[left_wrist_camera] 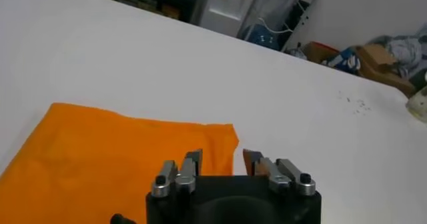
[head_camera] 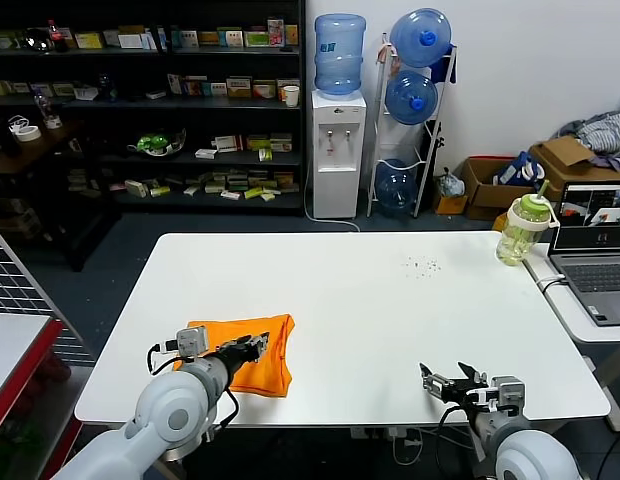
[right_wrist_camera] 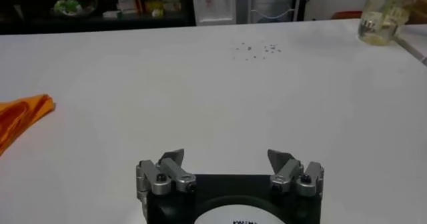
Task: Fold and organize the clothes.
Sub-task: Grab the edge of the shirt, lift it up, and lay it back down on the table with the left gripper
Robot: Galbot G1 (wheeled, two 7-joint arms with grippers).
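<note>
The orange T-shirt (head_camera: 258,352) lies folded into a small flat packet on the white table (head_camera: 370,300), near its front left edge. No lettering shows. My left gripper (head_camera: 252,347) hovers over the packet's near part, open and empty; in the left wrist view the gripper (left_wrist_camera: 222,159) stands over the shirt's (left_wrist_camera: 100,159) right corner. My right gripper (head_camera: 453,381) is open and empty at the table's front right, well away from the shirt; in the right wrist view (right_wrist_camera: 227,157) only an orange corner (right_wrist_camera: 23,112) shows far off.
A green-capped drink bottle (head_camera: 521,228) stands at the table's far right corner, next to a laptop (head_camera: 595,250) on a side table. Small dark crumbs (head_camera: 422,266) lie on the far part of the table. Shelves and a water dispenser stand behind.
</note>
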